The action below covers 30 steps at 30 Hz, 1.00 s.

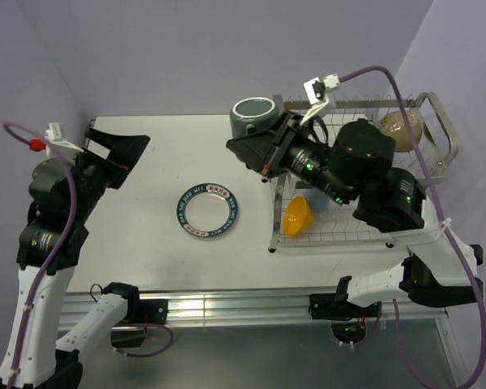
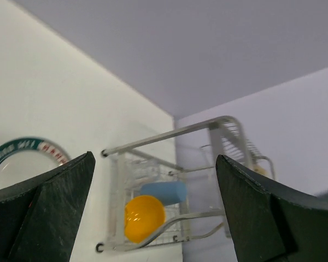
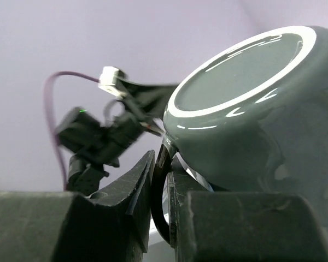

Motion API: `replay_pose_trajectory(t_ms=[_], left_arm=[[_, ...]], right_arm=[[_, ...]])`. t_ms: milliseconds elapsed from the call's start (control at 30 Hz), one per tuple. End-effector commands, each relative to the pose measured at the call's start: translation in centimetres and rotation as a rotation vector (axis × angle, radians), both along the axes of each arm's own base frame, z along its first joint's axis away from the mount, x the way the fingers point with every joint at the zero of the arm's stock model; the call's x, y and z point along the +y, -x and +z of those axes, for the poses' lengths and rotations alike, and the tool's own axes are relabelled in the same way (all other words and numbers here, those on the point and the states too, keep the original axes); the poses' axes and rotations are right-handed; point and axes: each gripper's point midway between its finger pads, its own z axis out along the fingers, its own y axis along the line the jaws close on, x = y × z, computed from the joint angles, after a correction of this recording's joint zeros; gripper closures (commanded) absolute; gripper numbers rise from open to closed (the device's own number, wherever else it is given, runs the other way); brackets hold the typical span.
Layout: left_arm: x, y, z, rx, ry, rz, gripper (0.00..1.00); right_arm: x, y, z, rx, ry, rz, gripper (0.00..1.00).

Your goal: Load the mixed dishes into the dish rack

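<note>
The right gripper (image 3: 163,191) is clamped on the handle of the dark mug (image 1: 255,116), holding it just beside the far left corner of the dish rack (image 1: 273,219). The left gripper (image 2: 154,159) is spread wide and holds nothing. The plate (image 1: 208,211) lies on the table (image 1: 162,154).

The left arm is standing along the left edge of the top view with its elbow folded. Its gripper (image 1: 123,158) is pointing toward the middle of the frame, jaws wide apart and holding nothing. The right arm is stretching from the lower right toward the upper middle, wrist bent. Its gripper (image 1: 247,150) is pinching the handle of the dark mug (image 1: 255,115) between nearly closed jaws.
</note>
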Motion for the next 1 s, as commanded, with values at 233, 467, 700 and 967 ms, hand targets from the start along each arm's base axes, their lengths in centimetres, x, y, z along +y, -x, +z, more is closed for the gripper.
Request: replay_pose_trajectory(t_ms=[233,467,700,967], left_arm=[[-2.9,-3.2,-11.4,0.382,0.006,-0.104,0.05],[-5.9,-4.3,-15.0,0.52,-0.04,-0.226,0.09],[-11.8,-3.9,-6.6,0.326,-0.002,-0.503,0.16],[-14.0,-0.4,7.4,0.178,0.539,-0.719,0.14]], right_arm=[[-9.6,-1.6,5.4,-0.193,-0.048,-0.231,1.0],[-12.9,-2.4,5.3,-0.253,-0.003,-0.312,1.0],[-12.1,-0.9,6.1,-0.299,-0.022,-0.21,1.0],[-8.8,2.9,8.4,-0.263,-0.232,0.053,1.0]])
